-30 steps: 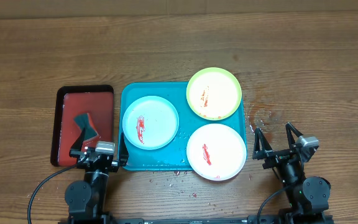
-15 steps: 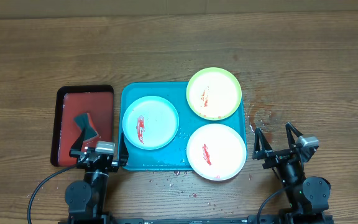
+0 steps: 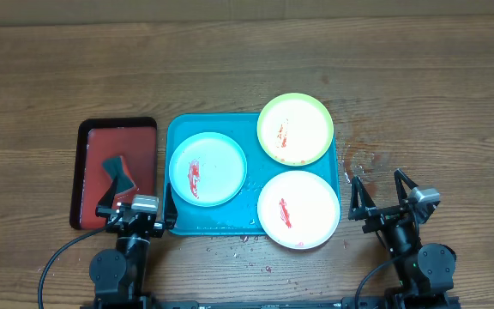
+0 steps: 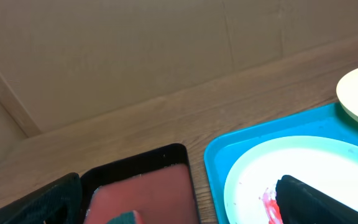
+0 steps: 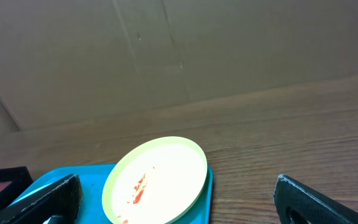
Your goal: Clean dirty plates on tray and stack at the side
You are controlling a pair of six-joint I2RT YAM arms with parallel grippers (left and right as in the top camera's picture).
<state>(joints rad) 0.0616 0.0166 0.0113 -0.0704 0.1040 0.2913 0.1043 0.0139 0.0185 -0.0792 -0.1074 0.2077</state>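
Three plates lie on the teal tray: the blue plate at its left, the green plate at the far right corner, and the white plate at the near right corner. Each carries a red sauce smear. The green and white ones reach over the tray's rim. None is wiped and none is stacked, so the task seems to be at its very start.

Just left of the tray is a red tray holding what looks like a sponge.

The left gripper sits at the near edge between the two trays, its fingers spread and empty. The right gripper rests to the right of the white plate, likewise spread and empty.

The likely next move is for the left arm to reach forward and take the sponge, which calls for a descent onto it with the jaws wide.
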